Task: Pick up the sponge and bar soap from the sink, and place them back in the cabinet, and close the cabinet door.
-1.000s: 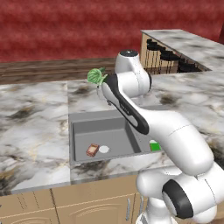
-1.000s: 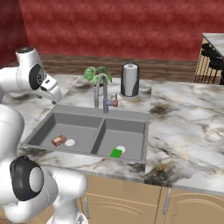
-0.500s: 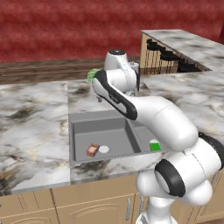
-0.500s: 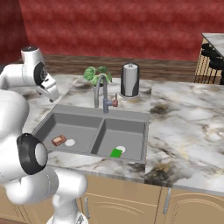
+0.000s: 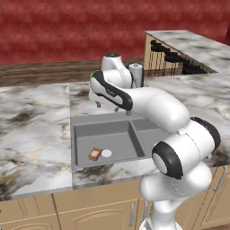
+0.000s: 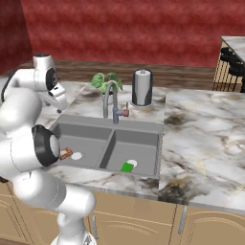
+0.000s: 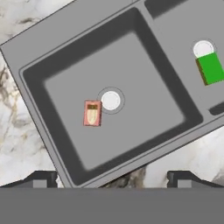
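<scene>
The soap (image 7: 92,113) lies flat in the left basin beside the drain (image 7: 110,100); the sponge (image 7: 211,68) is in the right one. Your tool (image 7: 112,180) hangs above, fingers spread, holding nothing. I think the soap is stiff and slippery, so grip its long sides.

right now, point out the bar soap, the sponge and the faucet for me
bar soap (image 7: 92,113), hand view, centre of its top face
sponge (image 7: 211,68), hand view, middle of the green block
faucet (image 6: 110,98), right base view, on the curved steel neck
</scene>
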{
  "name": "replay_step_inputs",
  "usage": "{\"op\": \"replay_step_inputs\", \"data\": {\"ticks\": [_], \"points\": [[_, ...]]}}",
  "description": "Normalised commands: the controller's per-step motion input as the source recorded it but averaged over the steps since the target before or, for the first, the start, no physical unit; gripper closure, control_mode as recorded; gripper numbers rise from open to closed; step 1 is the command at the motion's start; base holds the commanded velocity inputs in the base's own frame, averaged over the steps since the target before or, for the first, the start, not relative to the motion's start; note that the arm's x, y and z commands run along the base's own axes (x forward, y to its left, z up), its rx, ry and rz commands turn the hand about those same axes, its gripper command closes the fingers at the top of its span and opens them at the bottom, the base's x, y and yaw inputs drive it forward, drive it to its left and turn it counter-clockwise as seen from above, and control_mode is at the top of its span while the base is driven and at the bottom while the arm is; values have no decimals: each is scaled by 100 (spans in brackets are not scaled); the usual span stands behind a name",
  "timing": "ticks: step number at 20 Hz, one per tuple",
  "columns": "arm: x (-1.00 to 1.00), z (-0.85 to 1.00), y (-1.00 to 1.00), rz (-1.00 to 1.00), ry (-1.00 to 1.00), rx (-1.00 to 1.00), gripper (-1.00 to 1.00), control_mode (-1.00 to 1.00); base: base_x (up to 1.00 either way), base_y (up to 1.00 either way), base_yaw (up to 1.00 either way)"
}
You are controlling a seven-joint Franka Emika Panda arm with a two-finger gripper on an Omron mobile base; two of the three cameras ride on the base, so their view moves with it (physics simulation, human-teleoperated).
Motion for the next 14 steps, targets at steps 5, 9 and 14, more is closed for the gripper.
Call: {"op": "replay_step_inputs", "data": {"ticks": [5,9,14], "points": [[38,-23,2,0,9,0,-100,-100,0,0,0],[34,-29,6,0,4,0,-100,-100,0,0,0],[25,-31,16,0,0,0,-100,-100,0,0,0]]}}
